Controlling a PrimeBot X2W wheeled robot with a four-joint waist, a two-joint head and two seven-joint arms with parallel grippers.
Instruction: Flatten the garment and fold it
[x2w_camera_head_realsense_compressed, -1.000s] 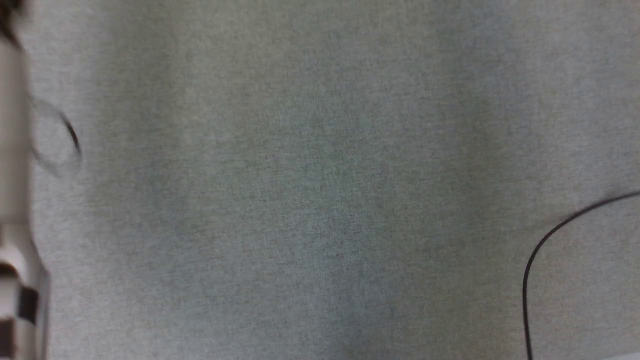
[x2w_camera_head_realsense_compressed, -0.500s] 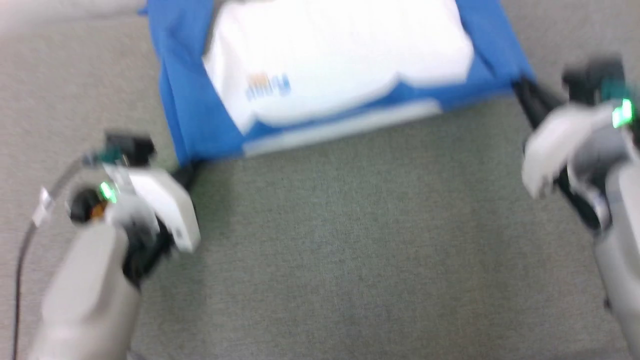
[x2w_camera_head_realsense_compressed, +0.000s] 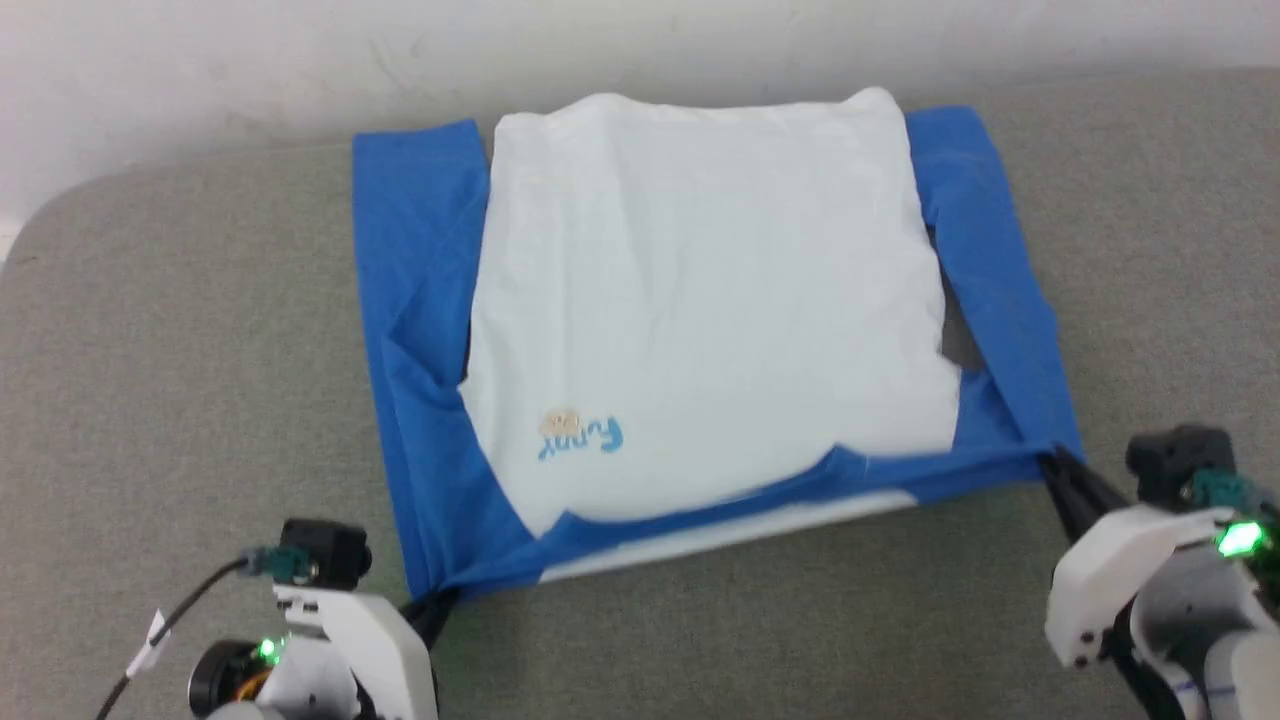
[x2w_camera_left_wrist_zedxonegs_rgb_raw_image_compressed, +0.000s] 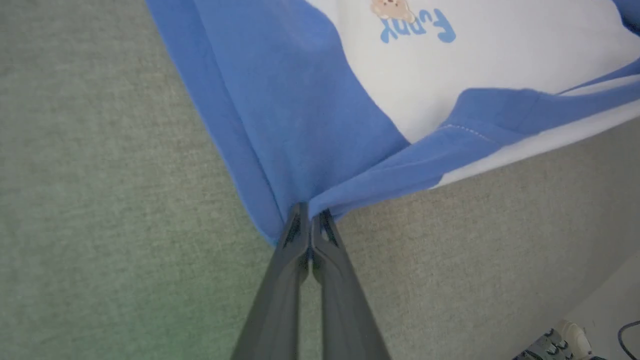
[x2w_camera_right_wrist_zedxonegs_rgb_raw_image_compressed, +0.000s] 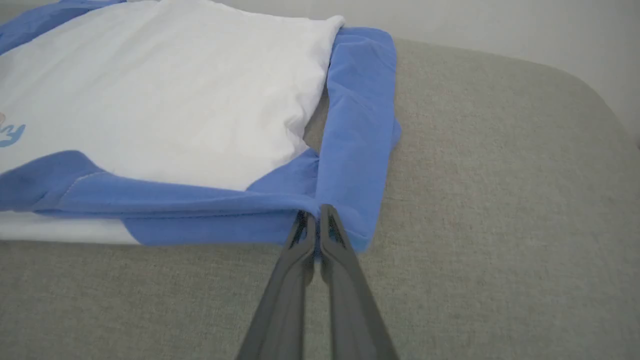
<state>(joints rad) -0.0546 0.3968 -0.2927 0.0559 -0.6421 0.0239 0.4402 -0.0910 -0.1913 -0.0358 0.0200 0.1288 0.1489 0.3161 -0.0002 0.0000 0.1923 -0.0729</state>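
A: Item 1, change over last sec?
B: Head cam swung; goods moved too. A sec ago it had bare grey top (x2w_camera_head_realsense_compressed: 150, 350), blurred. Half a sec ago, shirt (x2w_camera_head_realsense_compressed: 700, 320) at far edge of view. Now shirt mid-view, sharp. L gripper (x2w_camera_left_wrist_zedxonegs_rgb_raw_image_compressed: 311, 215) & R gripper (x2w_camera_right_wrist_zedxonegs_rgb_raw_image_compressed: 314, 215) sit at the same near corners as half a sec ago.
A: Meaning for task?
B: Judgement: whole shirt in sight w/ both corners held, so a flattening pull or 1st fold can be aimed. Fold not yet begun.
A: Item 2, grippers?
B: L gripper: fingers pressed together on near-left blue corner. R gripper: same, clamped on near-right blue corner. Cloth bunches to a point at each nip.
A: Item 3, shirt, location + cond.?
B: On grey top, centre, far edge close to wall (x2w_camera_head_realsense_compressed: 200, 60). White body up, mostly flat, faint creases. Blue sleeves laid along left & right sides. Blue band across near edge, drawn btw. the grippers, white strip under it. Small print (x2w_camera_head_realsense_compressed: 585, 437) near-left on the white. Right side: small gap where grey shows btw. body & sleeve. Left sleeve wrinkled midway.
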